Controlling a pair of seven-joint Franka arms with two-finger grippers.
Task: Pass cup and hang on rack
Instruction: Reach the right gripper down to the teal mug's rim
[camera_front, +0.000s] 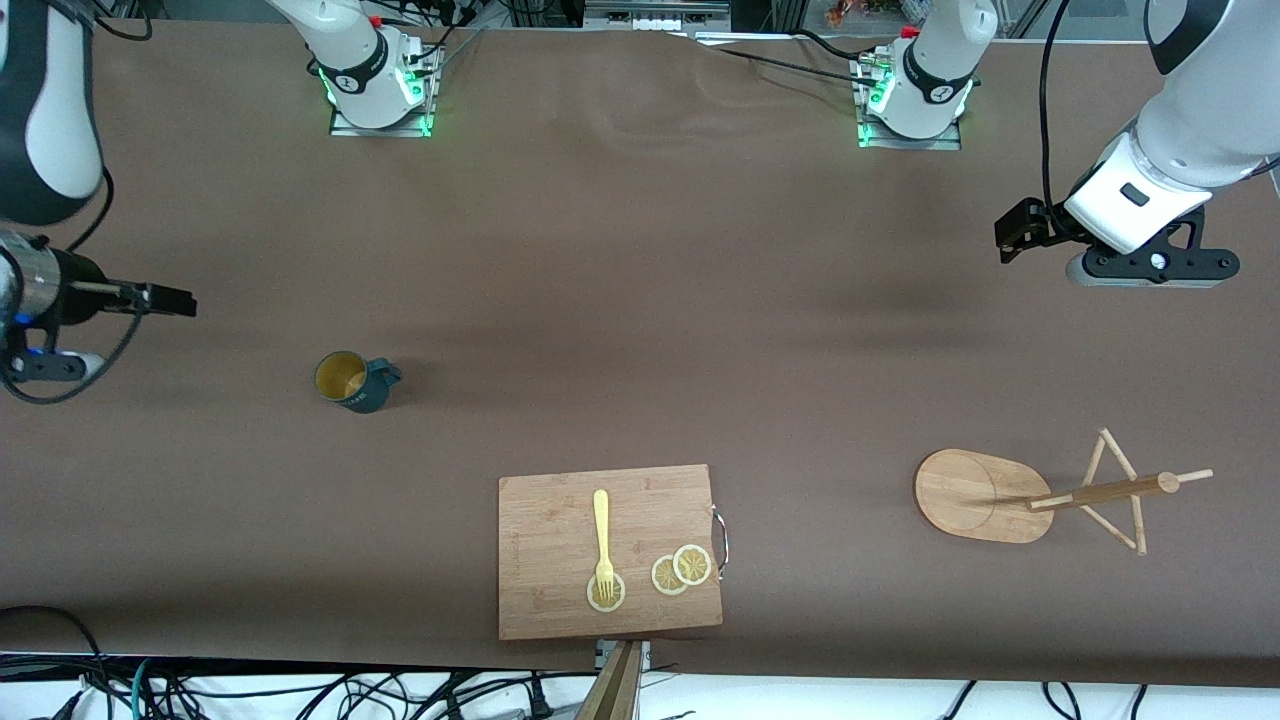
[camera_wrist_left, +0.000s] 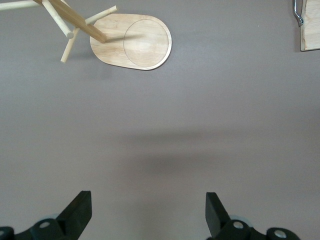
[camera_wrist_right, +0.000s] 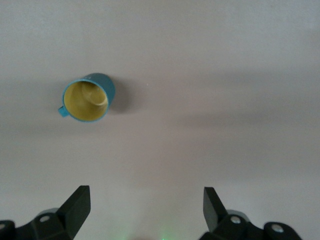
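Cup (camera_front: 352, 381) stood upright on the brown table (camera_front: 620, 300) toward the right arm's end, untouched, its tan inside showing and its handle turned toward the middle of the table. From my station I saw the right gripper (camera_wrist_right: 145, 212) up in the air over bare cloth at that same end, fingers (camera_wrist_right: 75, 207) spread wide and holding nothing; in its wrist view the cup (camera_wrist_right: 88, 98) sat well apart from the fingertips. In the front view that gripper (camera_front: 165, 298) reached in from the edge of the frame, with open table between it and the cup.

The left gripper (camera_wrist_left: 148, 212) I found released as well, its fingers (camera_wrist_left: 79, 210) parted over bare cloth at the left arm's end of the table, gripping nothing. The front view showed it (camera_front: 1012, 238) hanging well apart from everything on the table.

The rack (camera_front: 1040, 492) stood at the left arm's end, nearer the front camera than the left gripper, its oval base flat on the cloth with the post and pegs rising from it. The left wrist view showed the rack (camera_wrist_left: 131, 35) well clear of the fingers.

A wooden cutting board (camera_front: 608, 550) lay between cup and rack, nearest the front camera, carrying a yellow fork (camera_front: 602, 540) and three lemon slices (camera_front: 682, 570), the fork's tines resting on one of them.
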